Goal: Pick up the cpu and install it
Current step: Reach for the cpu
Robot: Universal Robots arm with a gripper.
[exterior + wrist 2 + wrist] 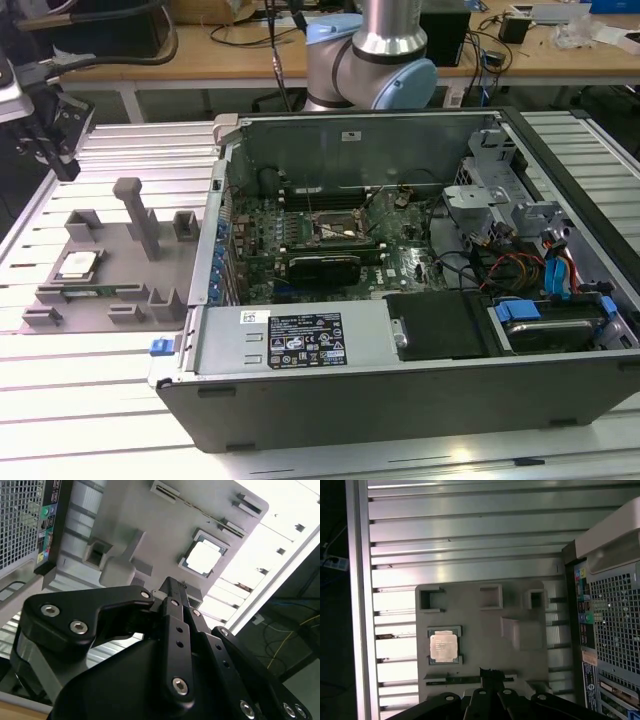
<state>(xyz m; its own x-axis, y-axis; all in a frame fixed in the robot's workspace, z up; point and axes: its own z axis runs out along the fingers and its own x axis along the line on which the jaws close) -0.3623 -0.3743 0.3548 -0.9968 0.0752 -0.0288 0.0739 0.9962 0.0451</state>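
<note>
The black pincer (171, 584) fills the near part of the second wrist view, its body studded with silver screws. Beyond its tip lies a grey tray (150, 515) with raised blocks and open pockets. The cpu (204, 558) rests flat in a square pocket of that tray, its pale top bright with glare, near the pincer's tip but apart from it. A chunky grey post (121, 565) stands on the tray beside the pincer. The tray sits on a ribbed metal desk (272, 542), with the meshed back of a computer case (22, 525) just beside it. Far off, yellow cables (287, 632) lie on a dark floor.
</note>
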